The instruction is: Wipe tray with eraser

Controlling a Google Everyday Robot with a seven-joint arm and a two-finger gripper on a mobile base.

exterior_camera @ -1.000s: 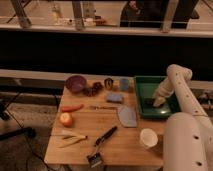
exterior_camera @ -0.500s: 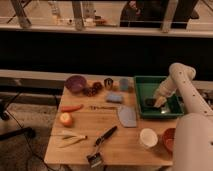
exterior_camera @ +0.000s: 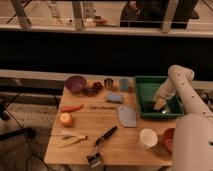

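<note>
I see gripper (exterior_camera: pixel 160 103) down inside tray (exterior_camera: pixel 146 89), desk (exterior_camera: pixel 125 137) far right corner | eraser (exterior_camera: pixel 149 105) on tray floor just beside gripper | brush (exterior_camera: pixel 101 145) near front edge

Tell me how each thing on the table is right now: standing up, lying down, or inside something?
gripper, down inside the tray, right beside the eraser.
tray, flat on the table's right end, holding the eraser.
eraser, lying on the tray floor.
purple bowl, upright.
white cup, upright, mouth up.
brush, lying flat.
carrot, lying on its side.
</note>
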